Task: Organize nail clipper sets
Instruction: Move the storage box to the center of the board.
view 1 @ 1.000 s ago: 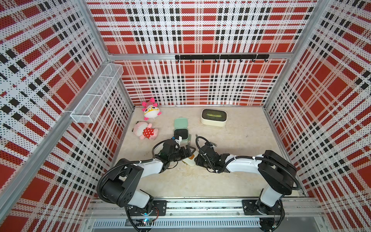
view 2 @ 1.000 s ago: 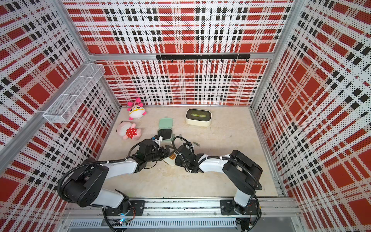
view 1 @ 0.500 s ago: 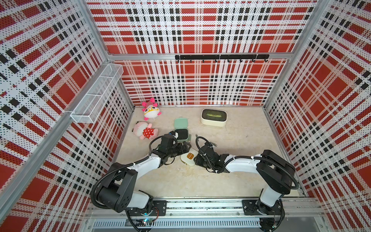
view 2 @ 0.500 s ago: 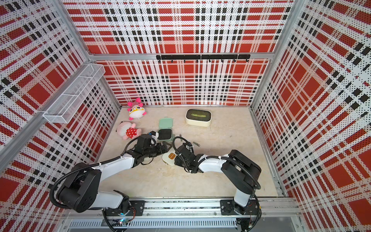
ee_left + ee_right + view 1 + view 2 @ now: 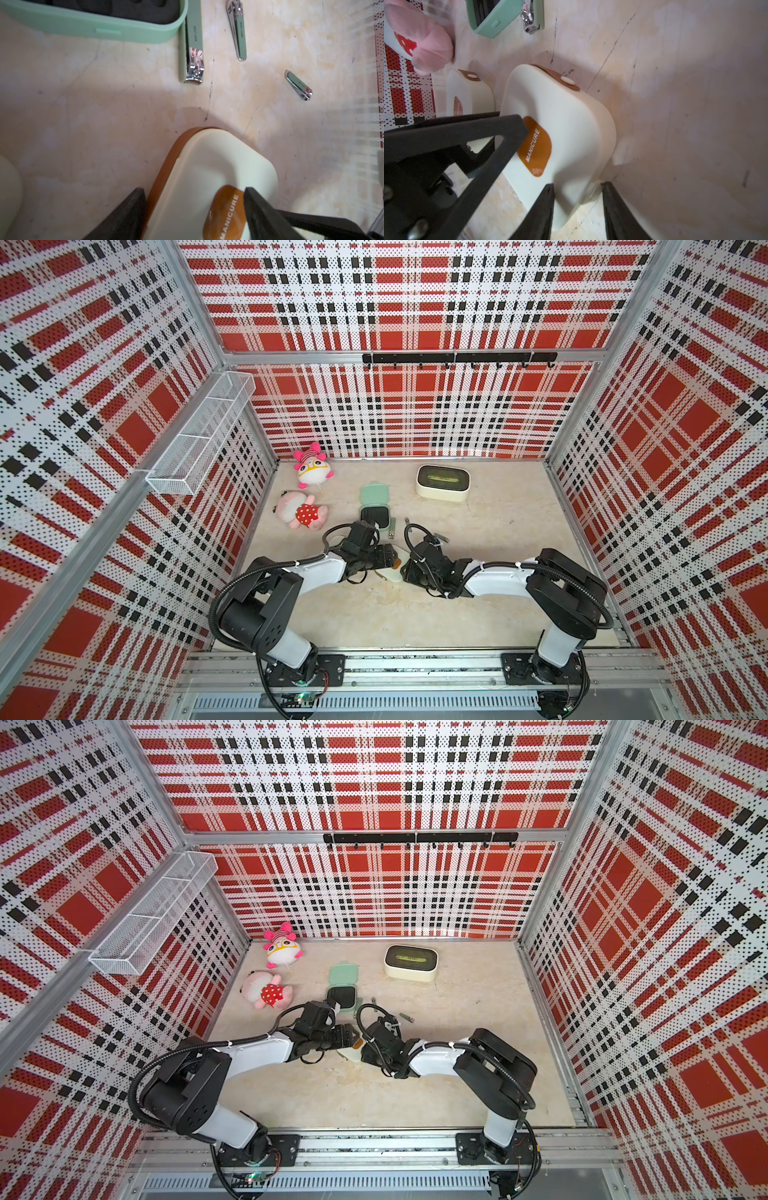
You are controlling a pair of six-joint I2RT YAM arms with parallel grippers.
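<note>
Near the middle of the tabletop (image 5: 478, 572), between my two arms, is a cream case (image 5: 393, 571), a rounded-square hard shell tilted up off the marbled surface. My left gripper (image 5: 194, 189) has its two black fingers (image 5: 124, 216) mostly open and pressed on this case, one against the brown rim and one on the lid. My right gripper (image 5: 577, 185) stands a little open around a corner of the same case; I cannot tell whether it pinches. I judge the shell light, stiff, smooth and rounded, so likely to slip. The flat faces near the rim look the safest hold, clear of the brown strap (image 5: 552, 73) and its cream snap. A brown patch (image 5: 536, 145) on the lid reads MANICURE in white capitals. A second cream case (image 5: 471, 95) lies just to the left, toward a pink plush toy (image 5: 419, 37). Farther off, a mint case (image 5: 375, 510) lies open, showing its black insert (image 5: 374, 516). Three silver clippers (image 5: 193, 52) lie on the table to its right, their print too small to read.
</note>
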